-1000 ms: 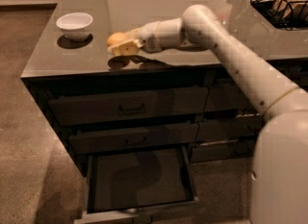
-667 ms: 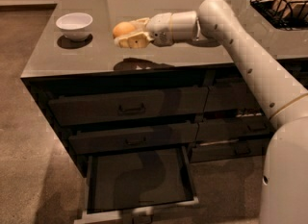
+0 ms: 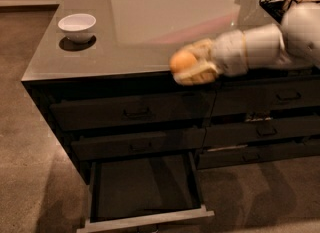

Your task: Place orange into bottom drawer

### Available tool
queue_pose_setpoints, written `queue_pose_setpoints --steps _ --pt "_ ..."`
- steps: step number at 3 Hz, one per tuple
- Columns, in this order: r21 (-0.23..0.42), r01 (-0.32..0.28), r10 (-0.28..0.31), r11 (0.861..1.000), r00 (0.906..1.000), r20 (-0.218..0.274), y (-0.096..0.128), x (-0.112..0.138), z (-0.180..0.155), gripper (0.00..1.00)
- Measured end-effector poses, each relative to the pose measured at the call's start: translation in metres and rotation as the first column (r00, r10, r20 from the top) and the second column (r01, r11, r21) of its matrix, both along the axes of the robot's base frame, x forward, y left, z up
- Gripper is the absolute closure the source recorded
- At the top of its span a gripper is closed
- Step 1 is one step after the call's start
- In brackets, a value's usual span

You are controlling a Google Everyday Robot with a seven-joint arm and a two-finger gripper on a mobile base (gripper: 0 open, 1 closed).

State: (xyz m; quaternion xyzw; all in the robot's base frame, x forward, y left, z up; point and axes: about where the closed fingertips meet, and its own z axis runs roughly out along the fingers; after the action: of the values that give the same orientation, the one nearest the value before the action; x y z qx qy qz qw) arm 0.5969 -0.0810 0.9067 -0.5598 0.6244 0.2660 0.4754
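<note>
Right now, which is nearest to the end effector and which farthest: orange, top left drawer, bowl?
1. Orange, held in the end effector before the counter edge.
2. Top left drawer, just below.
3. Bowl, far left on the counter.

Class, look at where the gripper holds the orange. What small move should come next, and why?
Probably lower the gripper, shut on the orange, down and slightly left: the fruit hangs level with the edge of the countertop, well above the open bottom drawer and right of its middle.
</note>
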Motion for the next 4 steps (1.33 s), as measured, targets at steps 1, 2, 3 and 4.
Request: queue_pose_setpoints --steps 1,2,3,4 --pt "-0.019 0.022 -0.023 1.0 0.9975 -0.067 -0.02 -0.022 -0.035 1.0" --pt "-0.018 0.018 -0.019 1.0 0.9976 -0.066 -0.017 -0.021 -0.034 1.0" --pt "0.011 0.042 -0.04 0.999 0.9887 -0.144 -0.02 -0.017 -0.08 1.0" --pt "0.1 0.112 -0.084 0.989 0.9642 -0.252 -0.034 -0.022 -0.181 1.0"
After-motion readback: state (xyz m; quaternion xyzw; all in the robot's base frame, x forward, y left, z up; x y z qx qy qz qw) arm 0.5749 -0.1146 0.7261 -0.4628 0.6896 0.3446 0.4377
